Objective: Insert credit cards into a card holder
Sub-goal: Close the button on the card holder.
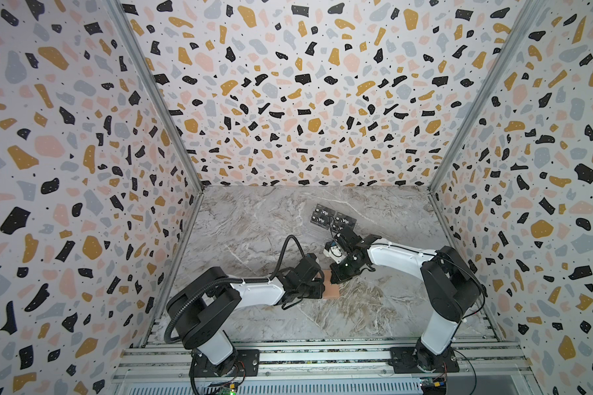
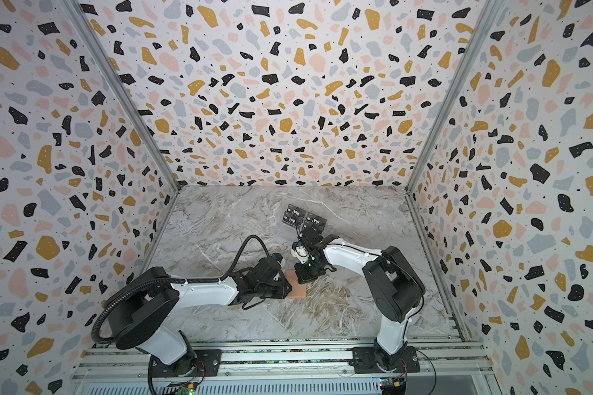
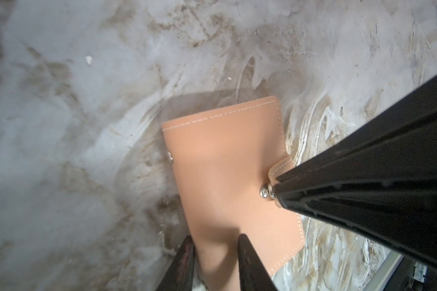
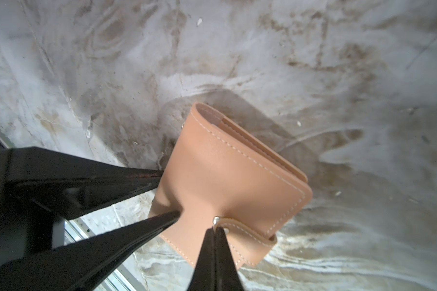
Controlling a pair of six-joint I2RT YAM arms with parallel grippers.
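Right gripper (image 4: 215, 230), jaws pinched together on the strap tab (image 4: 247, 233) of the pink card holder (image 4: 227, 181); left gripper (image 3: 216, 241) straddles its edge, part open. Wallet lies closed mid grey marble tabletop (image 1: 254, 219), terrazzo-patterned walls (image 1: 288, 85) around.

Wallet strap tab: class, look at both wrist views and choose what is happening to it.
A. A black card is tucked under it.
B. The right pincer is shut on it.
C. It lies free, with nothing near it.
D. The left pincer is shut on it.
B: the right pincer is pinched shut on the strap tab by its snap, while the left pincer straddles the wallet at its other edge.
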